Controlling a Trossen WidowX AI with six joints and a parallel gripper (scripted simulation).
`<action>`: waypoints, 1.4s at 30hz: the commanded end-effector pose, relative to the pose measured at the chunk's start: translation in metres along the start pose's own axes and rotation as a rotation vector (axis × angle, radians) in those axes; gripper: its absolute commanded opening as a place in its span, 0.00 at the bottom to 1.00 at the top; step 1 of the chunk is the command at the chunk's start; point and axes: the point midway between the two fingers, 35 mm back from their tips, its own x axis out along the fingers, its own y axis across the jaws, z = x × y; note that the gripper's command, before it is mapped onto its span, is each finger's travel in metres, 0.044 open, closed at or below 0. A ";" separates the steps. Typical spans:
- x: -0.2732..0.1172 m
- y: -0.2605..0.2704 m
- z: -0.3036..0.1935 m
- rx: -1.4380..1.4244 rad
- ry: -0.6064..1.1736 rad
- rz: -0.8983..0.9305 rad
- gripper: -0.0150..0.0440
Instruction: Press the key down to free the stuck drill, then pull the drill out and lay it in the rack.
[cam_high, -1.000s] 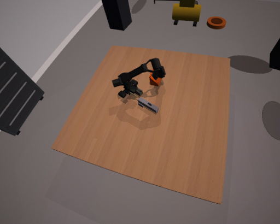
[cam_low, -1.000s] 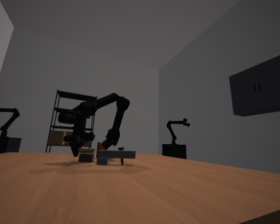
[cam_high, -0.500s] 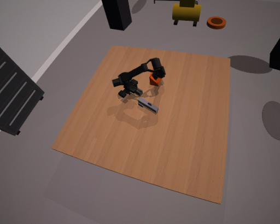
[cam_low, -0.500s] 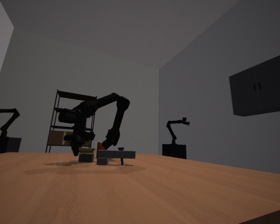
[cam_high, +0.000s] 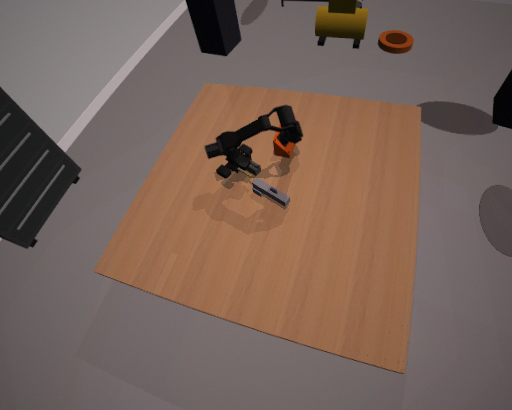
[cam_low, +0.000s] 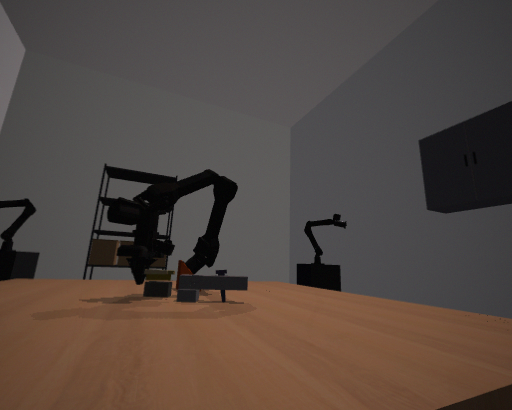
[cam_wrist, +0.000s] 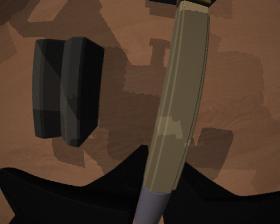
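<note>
The grey housing (cam_high: 271, 193) (cam_low: 212, 282) stands to the right of my gripper. A dark key cap (cam_high: 273, 190) (cam_low: 221, 272) shows on its top, and a dark pin (cam_low: 223, 295) projects below it. The drill, a long beige body (cam_wrist: 182, 85) with a grey-purple end (cam_wrist: 152, 206), runs from the housing side to my gripper (cam_high: 239, 170) (cam_low: 139, 281) (cam_wrist: 153, 152). It also shows in the exterior view (cam_low: 160, 275). My gripper is shut on the drill near its free end. Whether the drill's far end is inside the housing cannot be seen. The dark slotted rack (cam_high: 254, 167) (cam_low: 158, 289) (cam_wrist: 80, 92) stands beside the drill.
An orange wedge-shaped piece (cam_high: 283, 147) (cam_low: 183, 272) stands by the arm's base, behind the housing. The arm arches over the wooden table (cam_high: 325, 260) (cam_low: 300, 350). Shelves, cabinets and other arms are in the room beyond the table.
</note>
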 end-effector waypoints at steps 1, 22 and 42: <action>-0.003 -0.001 -0.001 -0.005 0.006 -0.004 0.25; -0.008 -0.001 0.000 -0.005 0.006 -0.004 0.25; -0.011 -0.001 -0.001 -0.005 0.006 -0.004 0.25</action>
